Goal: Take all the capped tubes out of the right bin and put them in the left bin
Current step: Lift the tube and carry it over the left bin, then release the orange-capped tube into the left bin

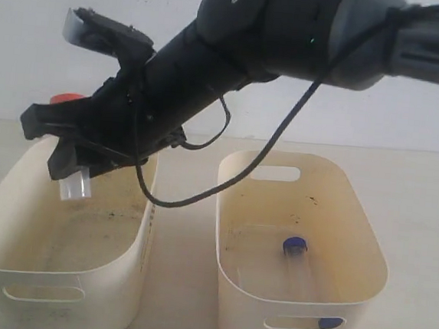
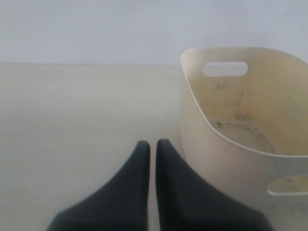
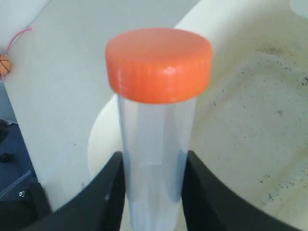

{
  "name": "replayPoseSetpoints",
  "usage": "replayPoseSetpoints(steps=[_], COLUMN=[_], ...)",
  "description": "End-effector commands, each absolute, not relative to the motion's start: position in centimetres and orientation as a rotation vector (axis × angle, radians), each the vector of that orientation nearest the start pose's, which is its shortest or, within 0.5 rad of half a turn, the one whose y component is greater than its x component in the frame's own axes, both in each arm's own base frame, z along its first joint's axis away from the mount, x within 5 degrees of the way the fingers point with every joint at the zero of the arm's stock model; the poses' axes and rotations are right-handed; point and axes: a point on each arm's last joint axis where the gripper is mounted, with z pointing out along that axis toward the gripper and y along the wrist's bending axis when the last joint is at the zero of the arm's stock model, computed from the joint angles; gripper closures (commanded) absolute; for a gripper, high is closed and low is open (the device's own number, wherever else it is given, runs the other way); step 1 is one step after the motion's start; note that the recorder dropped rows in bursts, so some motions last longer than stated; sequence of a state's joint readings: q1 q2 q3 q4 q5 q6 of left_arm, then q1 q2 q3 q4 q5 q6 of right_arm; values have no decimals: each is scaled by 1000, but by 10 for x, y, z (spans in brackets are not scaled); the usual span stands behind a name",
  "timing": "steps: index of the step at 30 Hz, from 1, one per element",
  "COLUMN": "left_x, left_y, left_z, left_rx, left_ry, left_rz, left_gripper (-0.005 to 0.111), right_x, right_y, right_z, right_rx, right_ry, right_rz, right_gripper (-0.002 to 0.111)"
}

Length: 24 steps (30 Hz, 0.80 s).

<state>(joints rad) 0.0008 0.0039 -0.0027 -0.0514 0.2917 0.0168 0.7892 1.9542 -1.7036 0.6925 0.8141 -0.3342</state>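
Observation:
My right gripper (image 1: 70,153) has reached across the middle and is shut on a clear capped tube (image 3: 156,144) with a red-orange cap (image 3: 159,65). It holds the tube over the left bin (image 1: 1,199), whose floor is pale and speckled (image 3: 250,120). The tube's clear end (image 1: 75,187) hangs just inside the rim. In the yellower right bin (image 1: 374,247) lies a blue-capped tube (image 1: 295,248), and a second blue cap (image 1: 330,323) shows through the near slot handle. My left gripper (image 2: 153,144) is shut on nothing, low over the table beside the left bin (image 2: 192,106).
The right arm (image 1: 293,25) and its black cable (image 1: 201,201) stretch over the gap between the two bins. A small orange ball (image 3: 4,63) lies far off on the floor. Bare table (image 2: 72,106) spreads beside the left bin.

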Motion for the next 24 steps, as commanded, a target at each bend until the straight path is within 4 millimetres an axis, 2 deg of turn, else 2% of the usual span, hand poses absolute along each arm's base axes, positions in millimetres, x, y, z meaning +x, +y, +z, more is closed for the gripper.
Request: replayPoseSetpoints(steps=[1,3,5,11,14,17,19,22,23,24], left_x=[55,55,55,55,55,55,55,55,55,55], left_y=[-1,-1,-1,-1,-1,-1,-1,-1,-1,-1], left_z=[187,187,187,187,187,187,187,187,187,187], left_rx=[-25,-25,-25,-25,-25,-25,-25,-25,-25,-25], left_ry=[1772,1772,1772,1772,1772,1772,1772,1772,1772,1772], left_rz=[-35,-35,-35,-35,-35,-35,-35,-35,-35,-35], left_gripper=[103,103,103,103,103,103,103,103,103,103], right_x=[296,300,303,306,306,304,303,300,299,299], right_y=[354,357,357,358,358,359,360,361,362,362], right_z=[260,253,254,256,256,261,269,284,290,295], right_rx=[-939,-902,-887,-854,-850,-881,-909,-993,-1017,-1030], right_ry=[2424,2422,2400,2370,2372,2381,2377,2346,2334,2326], right_rz=[968,962,947,944,947,964,979,993,998,1003], right_gripper=[93,76,67,66,61,65,78,103,108,108])
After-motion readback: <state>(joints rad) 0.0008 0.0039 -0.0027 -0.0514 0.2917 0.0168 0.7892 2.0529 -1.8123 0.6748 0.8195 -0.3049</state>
